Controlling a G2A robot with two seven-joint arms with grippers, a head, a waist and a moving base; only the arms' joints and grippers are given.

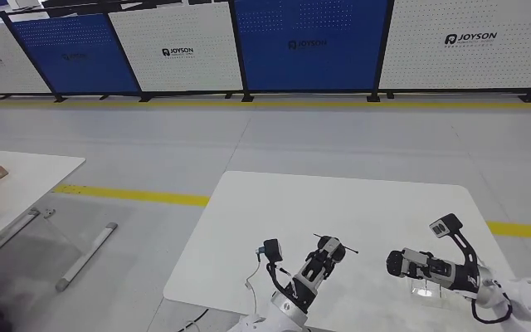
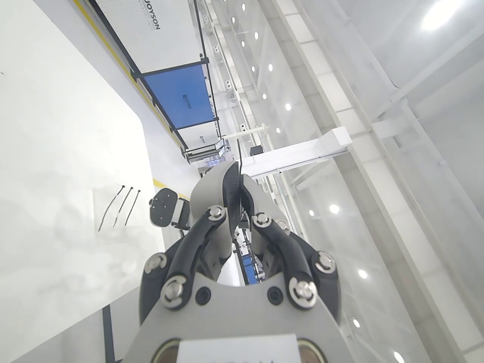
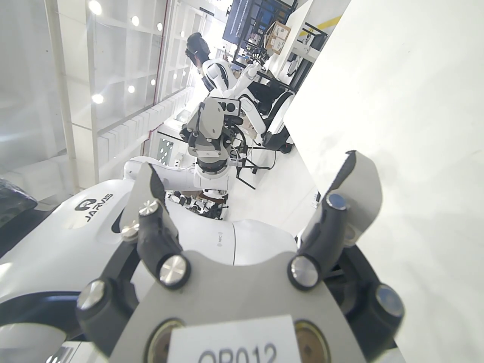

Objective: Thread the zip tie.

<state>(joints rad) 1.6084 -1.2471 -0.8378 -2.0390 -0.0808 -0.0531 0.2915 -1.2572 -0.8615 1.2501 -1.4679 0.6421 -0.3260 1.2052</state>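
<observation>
Currently the left claw (image 2: 237,177) is closed firmly on the zip tie (image 2: 238,151). It holds the tie in the air above the white surface (image 1: 332,199), near its front edge. A thin part of the strap sticks out on each side of the pads, the longer part toward the right arm. The right claw (image 3: 251,175) is wide open and holds nothing; it stands a little apart and faces the left one.

I judge that the step in hand is for the right claw to take the free end. To do this well, it should grip close to the tip, because a long free length will bend away. It should then bring the tip straight to the small head slot, without twisting the strap, and close gently so the tie does not slip in the left pads.

The tie is a narrow black plastic strap, flexible and slightly curved. The pads look dark and ribbed, and the finger shells are smooth grey. Three spare ties (image 2: 121,207) lie side by side on a clear, shiny plate on the table, each with a small blocky head.
</observation>
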